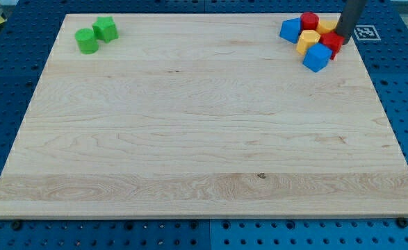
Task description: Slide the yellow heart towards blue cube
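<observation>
Your tip point(343, 42) sits touching the yellow heart point(328, 28) on its right; it is a bare rod, nothing to pinch. You're mid-push: next, nudge leftward and down toward the blue cube point(317, 57).

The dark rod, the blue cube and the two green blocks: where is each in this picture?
My tip point(343, 42): camera view, the rod's lower end, at the cluster's right.
Blue cube point(317, 57): camera view, its top face.
Green blocks point(87, 42): camera view, the left one's top.
</observation>
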Robot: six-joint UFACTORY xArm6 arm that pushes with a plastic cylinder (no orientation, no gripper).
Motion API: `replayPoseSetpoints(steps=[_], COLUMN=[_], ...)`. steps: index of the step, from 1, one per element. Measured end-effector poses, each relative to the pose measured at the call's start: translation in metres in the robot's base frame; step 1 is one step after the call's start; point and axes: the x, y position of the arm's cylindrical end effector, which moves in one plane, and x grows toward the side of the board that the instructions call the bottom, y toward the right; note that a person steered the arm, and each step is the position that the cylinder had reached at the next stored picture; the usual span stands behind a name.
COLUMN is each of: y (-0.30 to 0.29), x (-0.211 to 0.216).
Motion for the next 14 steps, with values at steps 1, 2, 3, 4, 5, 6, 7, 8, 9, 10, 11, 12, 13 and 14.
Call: replayPoseSetpoints(steps=[1, 2, 3, 4, 5, 6, 7, 8, 9, 10, 11, 12, 13, 14], y=[-0.001, 0.041, 0.046, 0.045, 0.040, 0.037, 0.034, 0.026, 0.003, -0.007, -0.007, -0.009, -0.009, -0.009], x=[0.003, 0.002, 0.002, -0.035, -0.071, -0.071, -0.071, -0.071, -0.067, -0.065, -0.057, -0.028, -0.027, -0.040])
